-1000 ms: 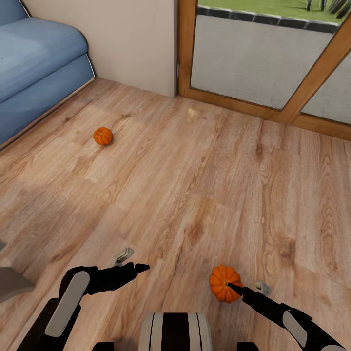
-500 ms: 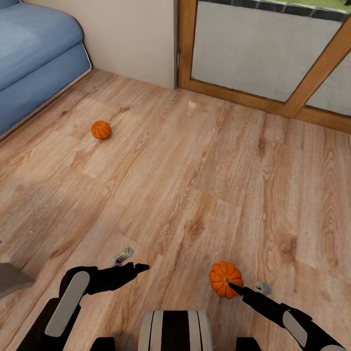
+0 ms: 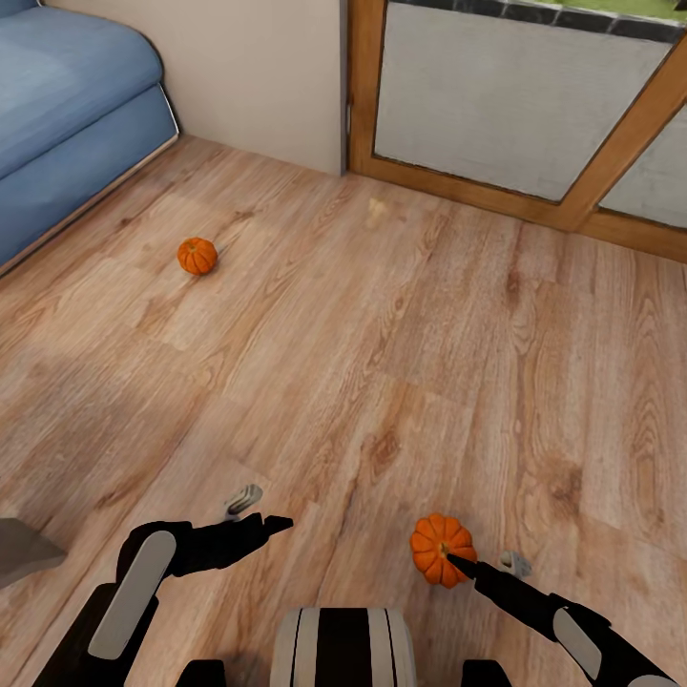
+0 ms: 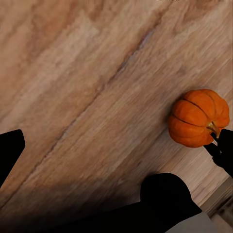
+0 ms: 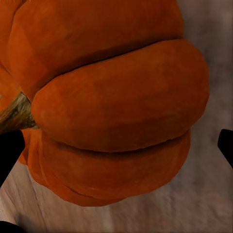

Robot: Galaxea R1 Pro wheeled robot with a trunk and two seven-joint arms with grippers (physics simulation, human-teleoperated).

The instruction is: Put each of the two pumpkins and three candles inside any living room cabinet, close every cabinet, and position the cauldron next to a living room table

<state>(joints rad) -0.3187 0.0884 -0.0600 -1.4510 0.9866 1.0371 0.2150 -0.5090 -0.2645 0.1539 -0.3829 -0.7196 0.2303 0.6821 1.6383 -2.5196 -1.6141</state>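
Little has changed over the last second: the head camera has tipped slightly down, while the near pumpkin stays at the right gripper, whose fingers are seen spread wide over it, one beside its stem. The left gripper hangs open and empty. A second pumpkin is left on the wooden floor near the blue sofa, uncollected.
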